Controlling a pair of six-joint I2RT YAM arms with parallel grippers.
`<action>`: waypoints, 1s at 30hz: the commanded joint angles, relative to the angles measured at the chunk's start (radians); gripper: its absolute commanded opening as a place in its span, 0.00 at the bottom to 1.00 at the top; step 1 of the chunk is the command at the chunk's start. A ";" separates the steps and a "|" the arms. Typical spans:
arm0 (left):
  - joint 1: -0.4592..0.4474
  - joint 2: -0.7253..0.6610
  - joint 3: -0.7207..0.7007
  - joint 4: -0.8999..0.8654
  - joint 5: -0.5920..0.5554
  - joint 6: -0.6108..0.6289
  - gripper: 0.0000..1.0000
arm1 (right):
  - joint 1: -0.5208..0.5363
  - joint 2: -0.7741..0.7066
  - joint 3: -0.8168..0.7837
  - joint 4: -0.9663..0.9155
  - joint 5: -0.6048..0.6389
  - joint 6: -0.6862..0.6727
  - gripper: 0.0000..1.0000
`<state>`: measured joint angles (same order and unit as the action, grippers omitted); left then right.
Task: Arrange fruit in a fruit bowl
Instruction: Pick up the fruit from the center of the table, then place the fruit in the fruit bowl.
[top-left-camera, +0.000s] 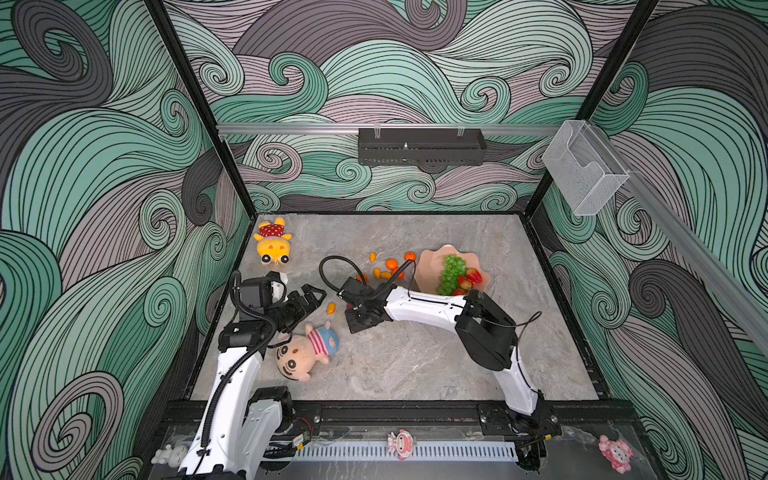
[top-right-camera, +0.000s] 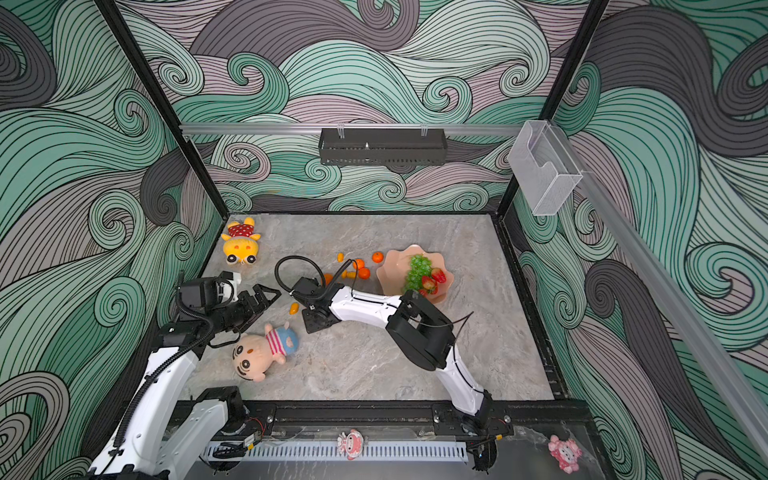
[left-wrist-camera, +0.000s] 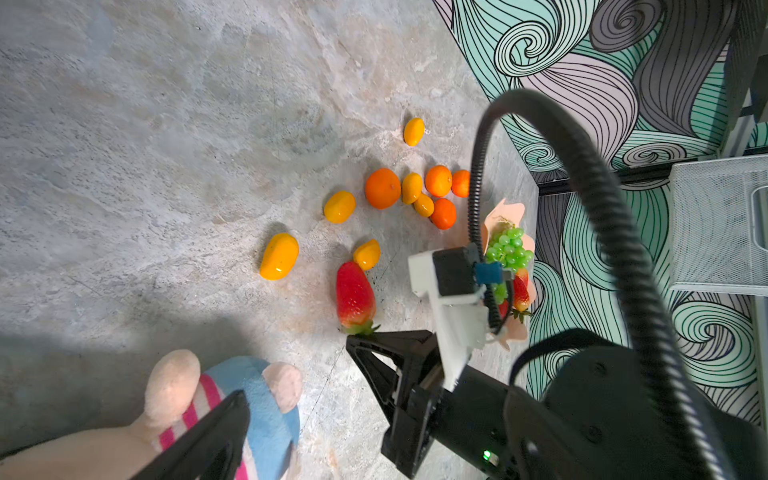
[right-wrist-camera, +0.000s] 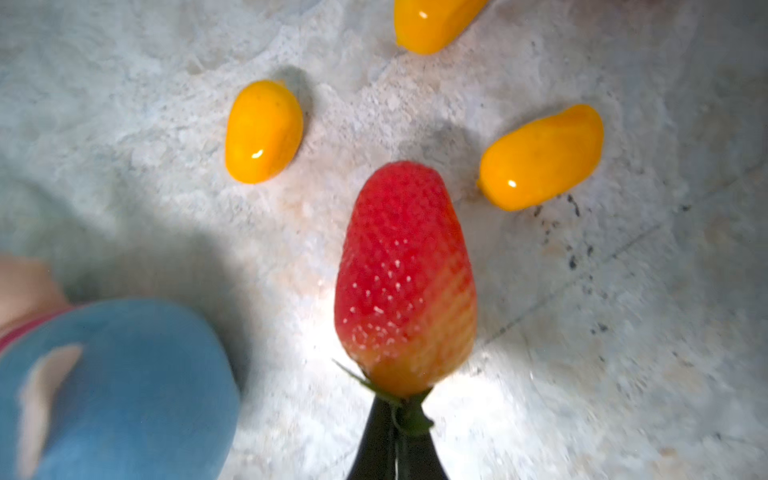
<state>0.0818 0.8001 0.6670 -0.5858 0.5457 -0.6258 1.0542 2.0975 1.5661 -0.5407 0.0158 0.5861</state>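
Nearest to me one boy doll (top-left-camera: 305, 351) lies on the table (top-left-camera: 415, 361), just beside my left gripper (top-left-camera: 318, 300). Its jaws stand apart and hold nothing. My right gripper (right-wrist-camera: 395, 422) is pinched tight on the green top of one strawberry (right-wrist-camera: 405, 282). The red tip points away from me; if it rests on the table I cannot tell.

Beyond it I count six kumquats (left-wrist-camera: 279, 255), two of them near the strawberry tip, then four tangerines (left-wrist-camera: 382, 188) in a loose cluster.

Further right the fruit bowl (top-left-camera: 428, 264) holds one grape bunch (top-left-camera: 451, 270) and two more strawberries (top-left-camera: 473, 275), maybe a third, half hidden by my arm. The bowl stands toward the right table edge, not touching it. One yellow doll (top-left-camera: 272, 245) lies in the far left corner. Bare table lies in front of my right arm, and behind the bowl up to the back wall.
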 joint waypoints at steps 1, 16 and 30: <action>-0.014 -0.019 0.011 -0.031 0.035 0.021 0.99 | -0.003 -0.096 -0.094 0.085 -0.033 -0.040 0.00; -0.239 0.046 0.009 0.102 -0.096 -0.081 0.99 | -0.034 -0.479 -0.472 0.190 0.048 -0.071 0.00; -0.506 0.309 0.102 0.311 -0.187 -0.163 0.99 | -0.305 -0.775 -0.654 0.075 0.028 -0.139 0.00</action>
<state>-0.3901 1.0786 0.7063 -0.3511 0.4049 -0.7727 0.7952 1.3548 0.9276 -0.4236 0.0677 0.4690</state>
